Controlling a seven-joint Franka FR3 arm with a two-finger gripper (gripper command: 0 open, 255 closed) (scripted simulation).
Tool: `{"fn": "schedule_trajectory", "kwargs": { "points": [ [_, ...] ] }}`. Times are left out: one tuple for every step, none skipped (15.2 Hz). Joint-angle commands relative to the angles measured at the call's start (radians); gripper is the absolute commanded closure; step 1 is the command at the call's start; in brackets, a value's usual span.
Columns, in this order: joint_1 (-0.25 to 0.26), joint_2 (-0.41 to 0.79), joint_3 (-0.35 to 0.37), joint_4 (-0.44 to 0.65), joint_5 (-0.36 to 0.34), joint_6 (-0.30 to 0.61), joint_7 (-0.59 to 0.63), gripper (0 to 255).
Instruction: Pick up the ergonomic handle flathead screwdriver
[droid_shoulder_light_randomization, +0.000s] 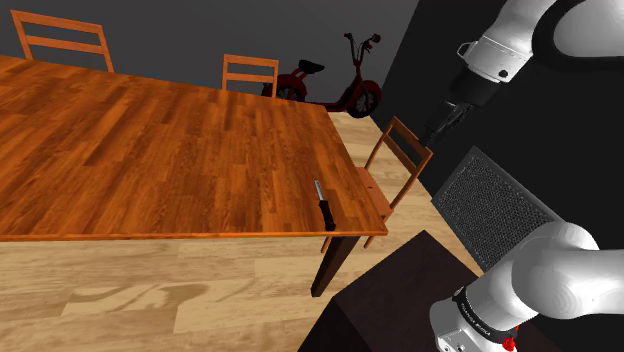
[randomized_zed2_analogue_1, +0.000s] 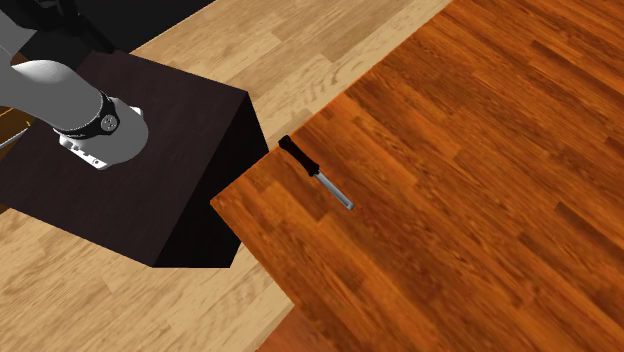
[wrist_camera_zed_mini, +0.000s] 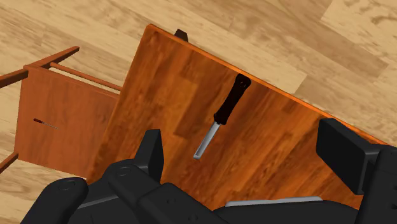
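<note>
The claw (wrist_camera_zed_mini: 245, 135) is wide open. Its two black fingers (wrist_camera_zed_mini: 153, 151) stand far apart and hold nothing. In the shoulder view the claw (droid_shoulder_light_randomization: 440, 127) hangs in the air past the end of the bench (droid_shoulder_light_randomization: 150, 150), over a wooden chair (droid_shoulder_light_randomization: 402, 165).

The screwdriver (wrist_camera_zed_mini: 222, 114) lies flat on the brown wooden bench (wrist_camera_zed_mini: 165, 83), well apart from the claw. It has a black handle and a short grey metal tip. It sits close to the corner of the bench (randomized_zed2_analogue_1: 480, 150) – the corner next to the dark box (randomized_zed2_analogue_1: 130, 170) that the arm stands on. In the second exterior view the screwdriver (randomized_zed2_analogue_1: 315, 173) has its handle close to the bench edge and its tip pointing in over the wood.

In the shoulder view the screwdriver (droid_shoulder_light_randomization: 323, 204) lies near the bench's right end – and a red scooter (droid_shoulder_light_randomization: 340, 85) is parked far behind.
</note>
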Motion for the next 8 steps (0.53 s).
{"fn": "schedule_trajectory", "kwargs": {
  "points": [
    [0.0,0.0,0.0,0.0,0.0,0.0,0.0,0],
    [-0.001,0.02,0.006,-0.016,0.003,0.033,0.008,0],
    [-0.003,0.042,0.012,-0.031,0.007,0.067,0.016,0],
    [-0.004,0.066,0.018,-0.045,0.01,0.101,0.024,0],
    [-0.005,0.09,0.024,-0.057,0.013,0.135,0.033,0],
    [-0.007,0.117,0.029,-0.068,0.016,0.169,0.041,0],
    [-0.008,0.145,0.035,-0.078,0.019,0.203,0.049,0],
    [-0.01,0.174,0.041,-0.086,0.021,0.238,0.057,0]
  ]
}}
